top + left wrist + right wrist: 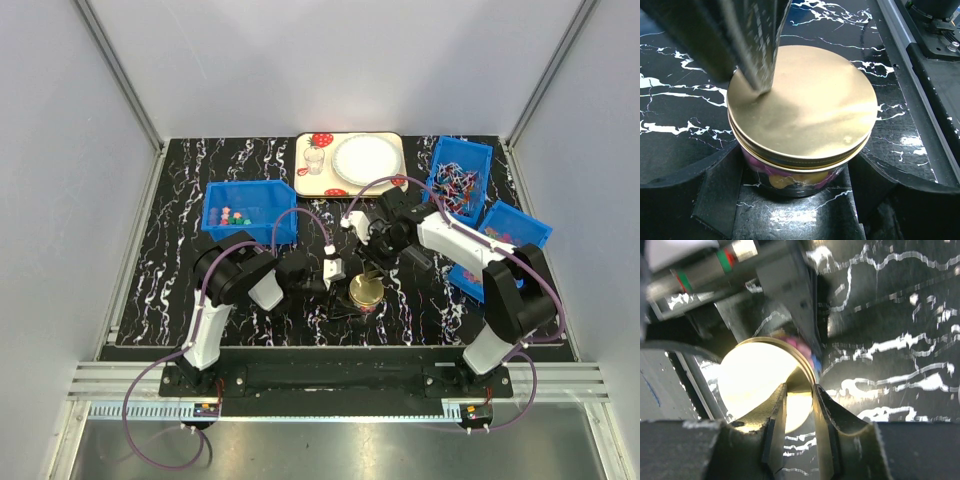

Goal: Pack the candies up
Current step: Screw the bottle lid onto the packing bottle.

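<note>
A clear jar (366, 292) with a gold lid (802, 100) stands on the black marbled table in front of the arms. Pink and yellow candies (790, 176) show through its wall. My left gripper (796, 192) holds the jar's body between its pads, coming in from the left (345, 283). My right gripper (799, 390) is above the jar with its fingers nearly together, the tips resting on the lid near its edge; it holds nothing. The fingers (757, 60) also show in the left wrist view. More bright candies (233, 214) lie in the blue bin (270, 205) at left.
A blue bin of thin red-blue-white stick sweets (456, 183) and a second blue bin (520, 225) stand at the right. A strawberry-print tray (395, 140) with a white plate (362, 157) and a small glass (315, 160) is at the back.
</note>
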### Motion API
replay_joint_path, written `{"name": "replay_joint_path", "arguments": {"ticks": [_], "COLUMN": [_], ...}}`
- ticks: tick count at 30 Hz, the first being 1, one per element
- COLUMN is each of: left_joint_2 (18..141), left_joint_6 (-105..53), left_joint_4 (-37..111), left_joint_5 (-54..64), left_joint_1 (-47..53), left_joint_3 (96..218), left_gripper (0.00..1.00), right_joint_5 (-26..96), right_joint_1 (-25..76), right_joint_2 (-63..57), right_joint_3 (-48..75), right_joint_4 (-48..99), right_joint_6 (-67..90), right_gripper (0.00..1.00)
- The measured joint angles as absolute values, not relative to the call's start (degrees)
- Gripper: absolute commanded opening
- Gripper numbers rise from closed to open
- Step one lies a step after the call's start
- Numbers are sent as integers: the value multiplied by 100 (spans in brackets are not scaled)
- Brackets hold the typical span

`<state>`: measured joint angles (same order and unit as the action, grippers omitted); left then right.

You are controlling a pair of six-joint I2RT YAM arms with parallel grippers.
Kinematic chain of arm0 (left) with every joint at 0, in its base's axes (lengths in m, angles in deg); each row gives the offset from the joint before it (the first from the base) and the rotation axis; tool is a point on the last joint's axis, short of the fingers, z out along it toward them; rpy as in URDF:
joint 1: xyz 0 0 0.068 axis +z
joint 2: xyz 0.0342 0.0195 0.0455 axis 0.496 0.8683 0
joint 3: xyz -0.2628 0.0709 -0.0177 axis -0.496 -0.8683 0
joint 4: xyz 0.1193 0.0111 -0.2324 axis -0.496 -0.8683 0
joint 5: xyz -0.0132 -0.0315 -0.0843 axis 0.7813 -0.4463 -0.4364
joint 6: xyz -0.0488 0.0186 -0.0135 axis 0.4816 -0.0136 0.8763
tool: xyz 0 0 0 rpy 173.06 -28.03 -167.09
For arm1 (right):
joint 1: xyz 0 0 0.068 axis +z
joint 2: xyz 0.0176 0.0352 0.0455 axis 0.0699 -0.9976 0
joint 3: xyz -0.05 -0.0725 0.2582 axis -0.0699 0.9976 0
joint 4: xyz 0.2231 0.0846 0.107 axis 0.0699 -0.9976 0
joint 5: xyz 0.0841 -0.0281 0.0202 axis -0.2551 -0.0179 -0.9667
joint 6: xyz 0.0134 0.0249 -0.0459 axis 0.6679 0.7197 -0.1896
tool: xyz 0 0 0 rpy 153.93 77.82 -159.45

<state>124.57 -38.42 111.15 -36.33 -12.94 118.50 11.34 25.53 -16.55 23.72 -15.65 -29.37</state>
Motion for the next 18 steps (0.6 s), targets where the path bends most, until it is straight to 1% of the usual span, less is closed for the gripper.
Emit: {"name": "replay_joint_path", "arguments": {"ticks": [14,16,18], "left_joint_2": [12457,12457,12457], "left_joint_6": [-3844,-3842,-3842], "left_joint_4": [11113,11113,11113], "left_joint_5": [-3650,-3648,-3635], "left_joint_1": [-1294,-1294,-1287], "left_joint_3": [11850,11850,11850], "left_gripper": [69,69,69], "right_joint_5": [1448,1455,1459], "right_joint_1": [2457,2453,2453], "right_joint_2": [-979,-949,-929], "right_joint_3": [2965,2980,2980], "right_joint_4": [-1742,-1836,-1954], "right_joint_6": [-2959,-2957,-2957], "right_gripper": [30,31,34]}}
